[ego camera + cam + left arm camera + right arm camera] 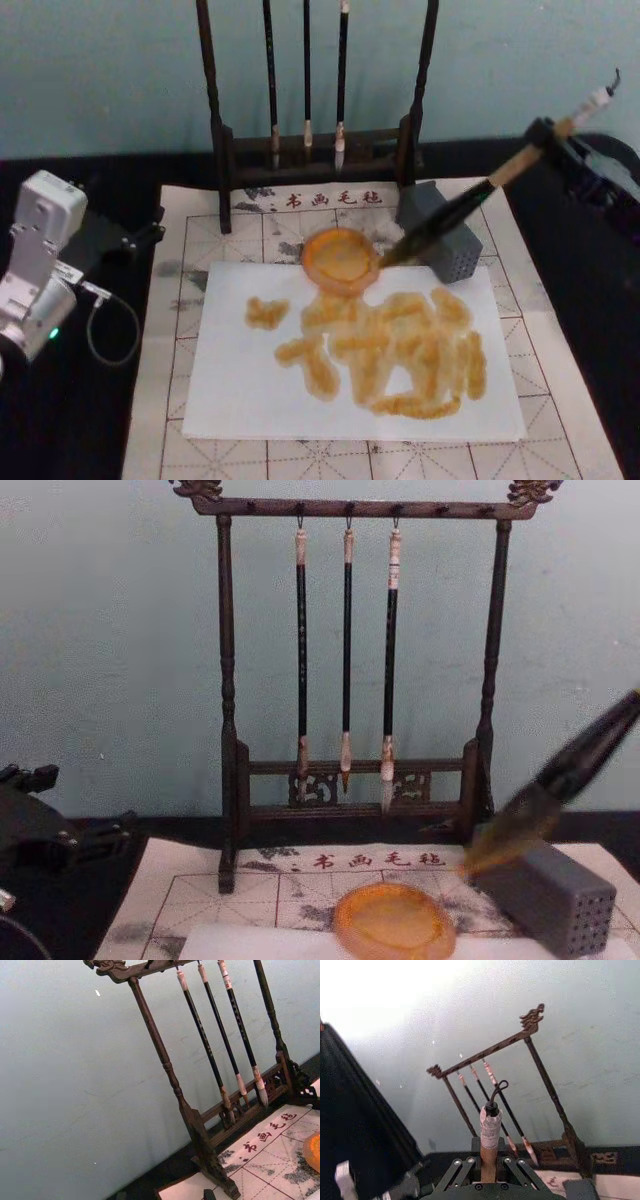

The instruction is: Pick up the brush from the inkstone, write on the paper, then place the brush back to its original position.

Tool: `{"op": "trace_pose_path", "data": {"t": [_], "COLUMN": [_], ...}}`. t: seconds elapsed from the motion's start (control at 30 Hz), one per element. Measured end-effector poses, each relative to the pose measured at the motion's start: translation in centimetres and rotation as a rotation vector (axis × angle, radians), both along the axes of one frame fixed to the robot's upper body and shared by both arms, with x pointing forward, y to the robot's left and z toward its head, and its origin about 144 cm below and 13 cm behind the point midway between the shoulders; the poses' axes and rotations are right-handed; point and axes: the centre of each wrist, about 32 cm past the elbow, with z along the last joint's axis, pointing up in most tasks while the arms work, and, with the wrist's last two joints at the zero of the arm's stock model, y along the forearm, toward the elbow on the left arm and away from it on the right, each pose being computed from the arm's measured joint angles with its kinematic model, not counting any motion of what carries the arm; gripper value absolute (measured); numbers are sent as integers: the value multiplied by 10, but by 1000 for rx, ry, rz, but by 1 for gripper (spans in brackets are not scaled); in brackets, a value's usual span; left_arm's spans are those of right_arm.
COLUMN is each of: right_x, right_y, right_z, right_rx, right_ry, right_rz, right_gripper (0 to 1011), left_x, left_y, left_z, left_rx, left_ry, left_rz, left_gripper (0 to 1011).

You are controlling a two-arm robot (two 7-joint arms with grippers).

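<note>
My right gripper (546, 134) is at the table's right rear, shut on the tan upper handle of the brush (450, 215). The brush slants down and left, and its dark bristles end just right of the inkstone (340, 260), close to its rim. I cannot tell if they touch. In the chest view the brush (578, 762) hangs above the grey block, with the inkstone (393, 922) lower left. The right wrist view shows the brush's white end cap (490, 1127) above my right gripper (487, 1172). The paper (230, 400) lies in front of the inkstone, covered with orange strokes. My left gripper (110, 240) stays parked at the left.
A dark wooden rack (320, 150) with three thin hanging brushes (347, 650) stands at the back. A grey perforated block (450, 250) sits right of the inkstone, under the brush. The gridded mat (560, 330) lies beneath the paper. A cable (110, 330) loops by the left arm.
</note>
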Motion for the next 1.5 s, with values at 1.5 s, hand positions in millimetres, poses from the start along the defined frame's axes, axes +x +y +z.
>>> {"op": "trace_pose_path", "data": {"t": [1.5], "right_x": [115], "right_y": [44], "right_z": [-58], "right_rx": [356], "right_ry": [376], "right_rz": [-103], "right_gripper": [181], "left_x": [0], "left_y": [0], "left_z": [0], "left_rx": [0], "left_ry": [0], "left_rz": [0], "left_gripper": [1001]}}
